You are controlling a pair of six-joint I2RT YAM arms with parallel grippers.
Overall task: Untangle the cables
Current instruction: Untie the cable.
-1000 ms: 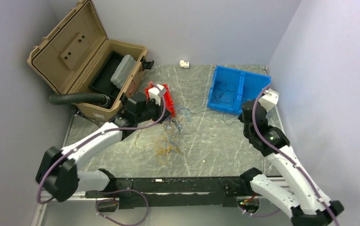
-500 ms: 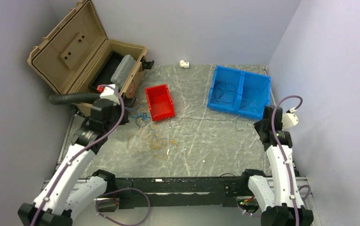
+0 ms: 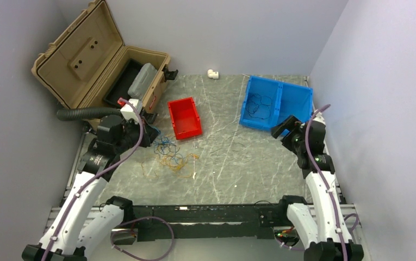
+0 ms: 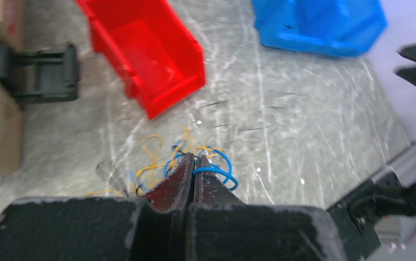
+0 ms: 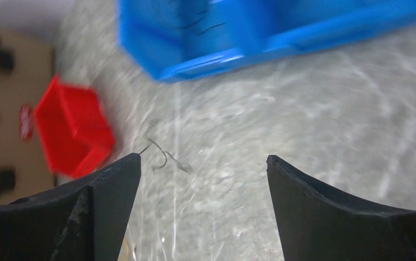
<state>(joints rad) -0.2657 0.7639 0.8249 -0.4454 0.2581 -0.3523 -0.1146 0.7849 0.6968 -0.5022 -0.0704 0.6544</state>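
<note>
The cables (image 3: 174, 156) lie as a loose tangle of orange-yellow and blue loops on the grey table, left of centre. My left gripper (image 3: 154, 134) sits at the tangle's upper left edge. In the left wrist view its jaws (image 4: 194, 158) are pressed together, with a blue loop (image 4: 219, 169) coming out from between the tips. A thin dark strand (image 5: 161, 154) lies slack on the table just off my right gripper's left fingertip. My right gripper (image 5: 203, 160) hangs open and holds nothing, in front of the blue bin (image 3: 249, 117).
The blue bin holds more dark wires (image 3: 260, 103). A red bin (image 3: 184, 118) stands just behind the tangle. An open tan case (image 3: 107, 70) and a black ribbed hose (image 3: 88, 113) fill the back left. A white fitting (image 3: 212, 73) lies at the back wall.
My right gripper has opened and let go of the dark strand, which went slack on the table, and has swung back toward the blue bin. The left gripper shifted slightly right with the tangle.
</note>
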